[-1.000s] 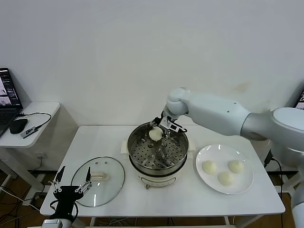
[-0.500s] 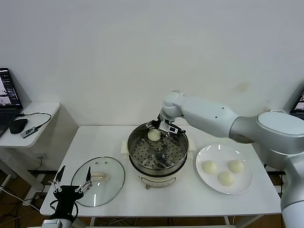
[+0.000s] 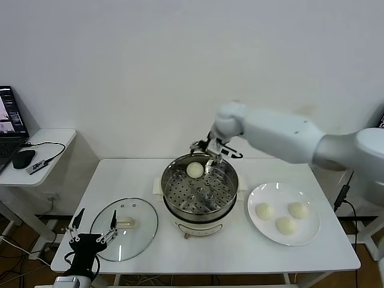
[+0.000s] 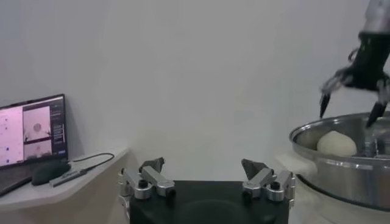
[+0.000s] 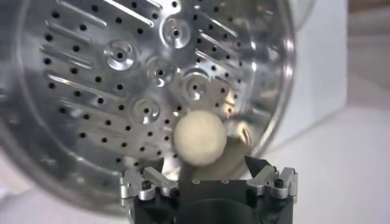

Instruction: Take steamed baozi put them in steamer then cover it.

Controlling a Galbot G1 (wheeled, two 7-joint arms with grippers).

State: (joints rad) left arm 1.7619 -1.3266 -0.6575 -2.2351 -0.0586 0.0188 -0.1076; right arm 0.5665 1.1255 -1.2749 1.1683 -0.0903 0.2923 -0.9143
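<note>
Baozi number one [image 3: 195, 170] lies inside the steamer [image 3: 180, 207], on the perforated tray, at the far side close to the wall. It is round, smooth and cream-white, and nothing touches it. The right wrist view shows the same bun [image 5: 200, 138] resting on the tray with holes, near the shiny wall, just beyond the gripper's own fingers.

Right gripper [image 3: 212, 151] hangs above the far rim of the steamer, a little higher than the bun, with its jaws apart and nothing between them. From the left wrist view this gripper [image 4: 353, 97] is visible farther off, with the dark fingers spread over the pot edge.

Three other baozi [image 3: 264, 210] lie together on a flat white plate [image 3: 258, 229], which stands on the table [image 3: 126, 177] just beside the steamer, on the robot's right side.

The cover [image 3: 144, 231], a clear glass lid with a cream-white handle at its centre, lies flat on the table on the robot's left of the steamer, apart from it.

Left gripper [image 3: 92, 233] is parked high at the near edge of the table, on the lid's side, with its jaws apart and empty.

On a small side table [image 3: 57, 139] at the far left there is a laptop [image 3: 11, 120] and a black mouse [image 3: 23, 159]
</note>
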